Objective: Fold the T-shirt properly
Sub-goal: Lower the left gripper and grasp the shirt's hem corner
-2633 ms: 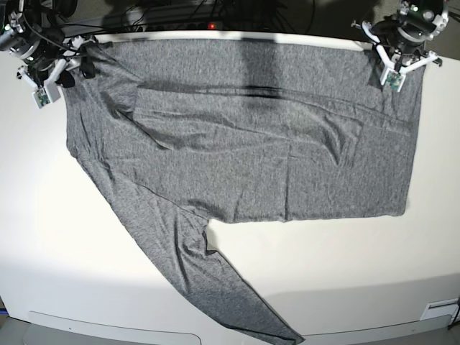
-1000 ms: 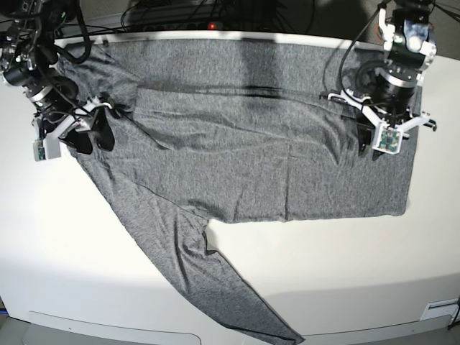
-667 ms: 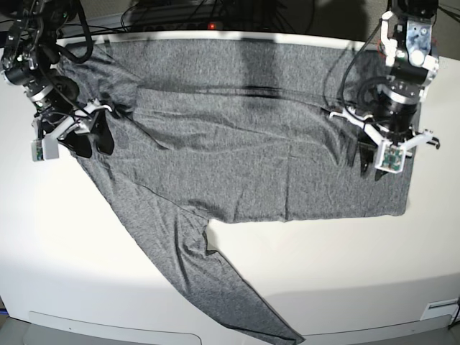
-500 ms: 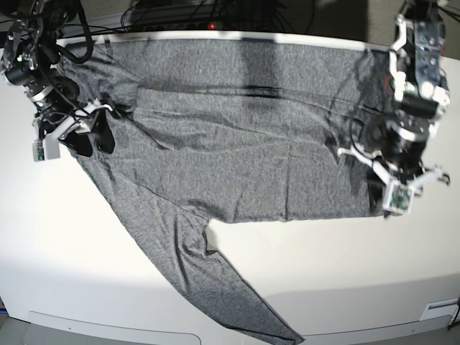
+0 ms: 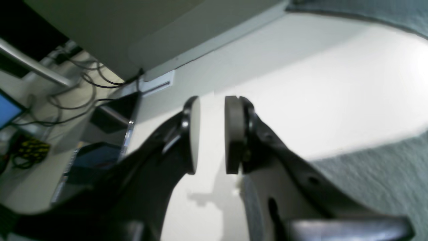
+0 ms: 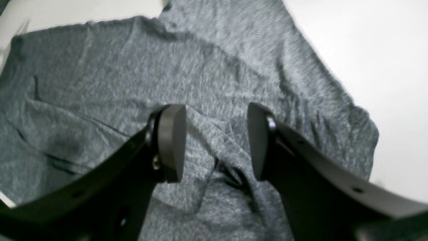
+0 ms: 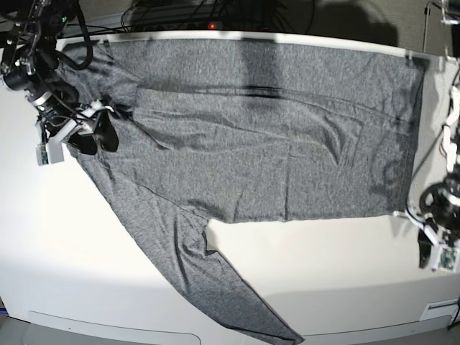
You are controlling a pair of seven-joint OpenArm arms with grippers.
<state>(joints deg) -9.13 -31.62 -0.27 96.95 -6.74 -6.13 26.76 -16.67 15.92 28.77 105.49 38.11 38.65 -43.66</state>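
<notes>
The heather-grey T-shirt (image 7: 251,144) lies spread flat on the white table (image 7: 345,273), one long sleeve running toward the front edge. My right gripper (image 7: 97,138) hovers over the shirt's left side; in the right wrist view its jaws stand partly open (image 6: 214,134) above wrinkled fabric (image 6: 214,67), holding nothing. My left gripper (image 7: 433,260) is off the shirt, over bare table just past its lower right corner. In the left wrist view that gripper (image 5: 210,127) shows a narrow gap with only table between the pads, and shirt fabric (image 5: 384,187) lies at the lower right.
Cables and dark equipment (image 7: 187,11) with a small red light (image 7: 211,26) line the table's back edge. A grey panel (image 7: 115,327) runs along the front edge. The left wrist view shows the table's edge, cables (image 5: 77,87) and dark gear beyond it.
My left arm has swung from over the shirt's right side down and outward, off the fabric onto bare table. The right arm has shifted too, but less far. The shirt has not moved.
</notes>
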